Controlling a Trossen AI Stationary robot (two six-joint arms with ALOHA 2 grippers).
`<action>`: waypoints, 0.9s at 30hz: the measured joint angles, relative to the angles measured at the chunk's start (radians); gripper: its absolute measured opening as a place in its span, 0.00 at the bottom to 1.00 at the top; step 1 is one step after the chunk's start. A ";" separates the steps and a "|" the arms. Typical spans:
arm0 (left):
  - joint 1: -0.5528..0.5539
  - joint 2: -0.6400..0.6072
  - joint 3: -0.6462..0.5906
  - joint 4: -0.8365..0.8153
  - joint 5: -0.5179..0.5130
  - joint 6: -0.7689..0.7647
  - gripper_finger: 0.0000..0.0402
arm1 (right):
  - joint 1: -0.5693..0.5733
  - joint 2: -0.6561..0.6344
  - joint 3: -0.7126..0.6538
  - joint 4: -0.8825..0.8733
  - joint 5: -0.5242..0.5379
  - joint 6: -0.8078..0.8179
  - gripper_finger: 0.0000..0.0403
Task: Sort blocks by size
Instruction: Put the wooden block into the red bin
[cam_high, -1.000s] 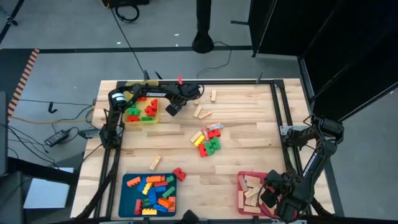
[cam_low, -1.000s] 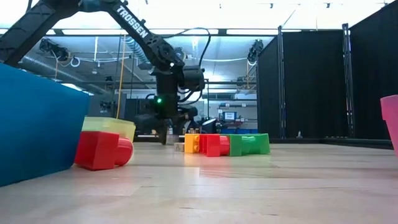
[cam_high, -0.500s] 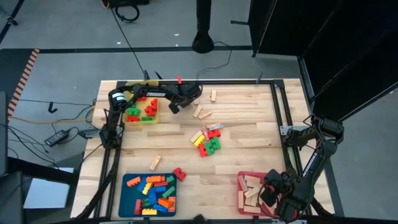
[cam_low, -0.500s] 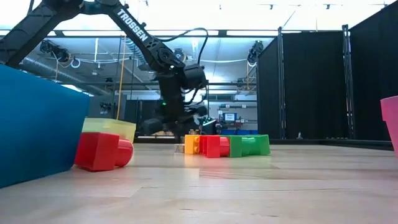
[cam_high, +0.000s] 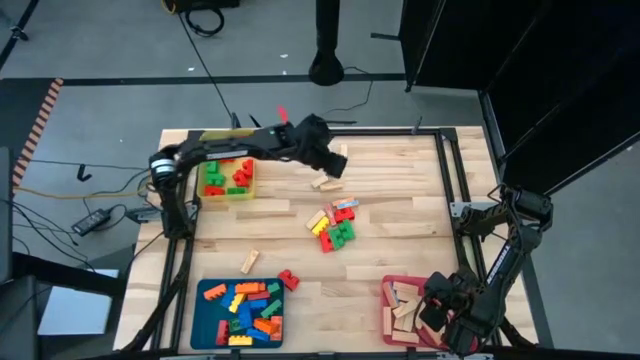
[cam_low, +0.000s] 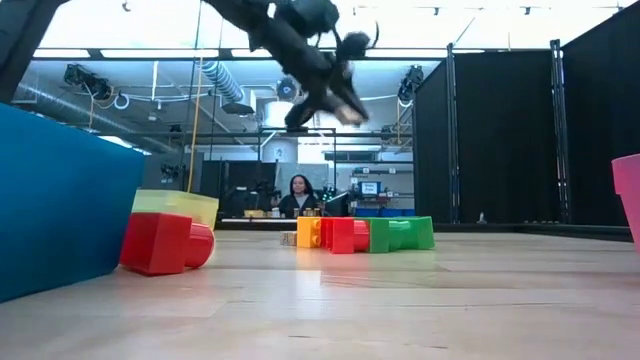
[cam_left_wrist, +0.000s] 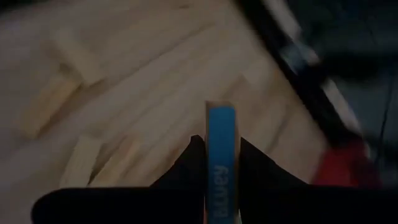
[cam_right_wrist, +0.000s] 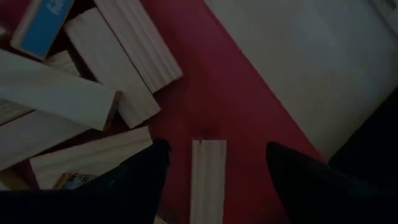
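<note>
1. The left gripper hangs above the far side of the table, clamped on a pale wooden bar with a blue printed edge; the left wrist view shows the bar standing between its two dark fingers.
2. I judge the bar is held up off the wood to be carried to the pink tray, where the other wooden bars lie.
3. The right gripper waits low over that pink tray with its fingers spread and nothing between them; one bar lies flat on the tray floor under it.
4. The sorting looks partly done: a yellow tray near the far left holds small red and green bricks, and a blue tray at the near left holds larger mixed ones.
5. Loose pieces remain on the table: a clump of coloured bricks in the middle, two wooden bars just below the left gripper, another bar and a red brick near the blue tray.
6. The table is pale planked wood in a black frame, on a grey floor with cables. Beyond it, in the low view, a person sits at a desk under strip lights, with black curtains to one side.
</note>
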 joint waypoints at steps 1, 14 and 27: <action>-0.018 -0.015 0.000 -0.001 0.030 0.074 0.12 | 0.000 0.000 0.000 0.000 0.008 -0.005 0.70; -0.403 0.021 -0.001 0.094 0.127 0.573 0.12 | 0.144 -0.004 0.043 -0.008 -0.163 0.076 0.69; -0.527 0.038 -0.001 0.452 0.096 0.425 0.12 | 0.095 -0.039 0.256 -0.305 0.147 0.144 0.67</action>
